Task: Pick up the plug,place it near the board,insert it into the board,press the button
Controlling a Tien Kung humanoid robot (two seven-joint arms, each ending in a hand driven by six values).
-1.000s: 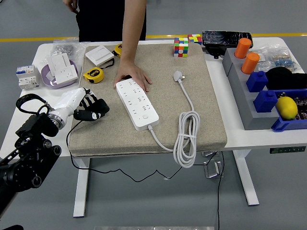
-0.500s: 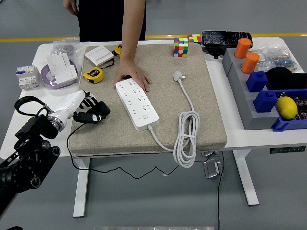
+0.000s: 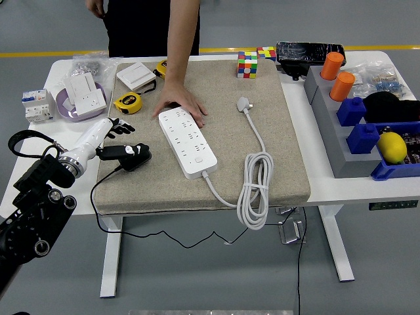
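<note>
Left hand: my left hand [image 3: 117, 139] lies over the left edge of the beige mat [image 3: 289, 157], palm turned inward, fingers spread and holding nothing; the black fingers [image 3: 123, 127] point toward the white power strip.
Right hand: out of view.
Plug: the white plug [image 3: 244, 104] lies on the mat's far middle, well apart from my hand; its white cable [image 3: 256, 190] runs toward the near edge and coils there.
Board: the white power strip [image 3: 187, 141] lies diagonally on the mat, between my hand and the plug.
Person: a person's hand [image 3: 180, 104] rests flat on the strip's far end.
Surroundings: a colourful cube [image 3: 247, 65] stands at the mat's far edge.
</note>
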